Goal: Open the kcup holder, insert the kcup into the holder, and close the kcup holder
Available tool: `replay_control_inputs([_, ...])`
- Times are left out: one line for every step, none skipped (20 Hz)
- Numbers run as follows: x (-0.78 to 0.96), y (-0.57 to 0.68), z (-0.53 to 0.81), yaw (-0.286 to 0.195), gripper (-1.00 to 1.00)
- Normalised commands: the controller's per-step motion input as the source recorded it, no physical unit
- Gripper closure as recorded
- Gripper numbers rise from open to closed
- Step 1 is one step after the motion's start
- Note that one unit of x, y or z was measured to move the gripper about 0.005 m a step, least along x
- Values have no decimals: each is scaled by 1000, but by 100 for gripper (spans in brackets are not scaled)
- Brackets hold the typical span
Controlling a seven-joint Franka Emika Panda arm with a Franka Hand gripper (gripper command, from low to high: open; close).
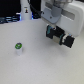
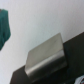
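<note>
The kcup [image 1: 19,48], a small white pod with a green top, stands upright on the white table at the exterior view's left. My gripper [image 1: 59,36] hangs above the table at the upper right, well apart from the kcup. Its black parts are blurred, so I cannot tell whether it is open or shut. The wrist view shows a dark body [image 2: 72,62] with a grey shiny slab [image 2: 46,55] on it, very close and blurred. I cannot tell whether this is the kcup holder. The kcup holder does not show plainly in the exterior view.
A white table [image 1: 35,67] fills most of the exterior view. Dark equipment and a white upright post [image 1: 25,11] stand along the far edge. A teal shape [image 2: 4,27] shows at the edge of the wrist view.
</note>
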Motion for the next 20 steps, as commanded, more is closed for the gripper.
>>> replay_control_inputs([-343,-423,57,-264,-100])
replay_control_inputs([-400,-400,57,-266,-100])
replay_control_inputs([-457,-371,57,-273,-100])
replay_control_inputs([-434,-380,23,-274,-100])
replay_control_inputs([-443,-383,14,-273,-100])
replay_control_inputs([-443,-397,0,-271,-100])
replay_control_inputs([-434,-403,0,-270,-100])
replay_control_inputs([-431,-420,0,-267,-100])
replay_control_inputs([-423,-437,0,-265,-100])
replay_control_inputs([-394,-454,0,-264,-100])
replay_control_inputs([-371,-477,-26,-260,-100])
replay_control_inputs([-357,-494,-57,-258,-100])
replay_control_inputs([-349,-506,-71,-258,-100])
replay_control_inputs([-323,-529,-89,-254,-100])
replay_control_inputs([-289,-557,-106,-248,-100])
replay_control_inputs([-274,-560,-111,-248,-100])
replay_control_inputs([-240,-583,-129,-243,-100])
replay_control_inputs([-237,-589,-151,-243,-100])
replay_control_inputs([-246,-586,-171,-243,-100])
replay_control_inputs([-251,-571,-189,-248,-100])
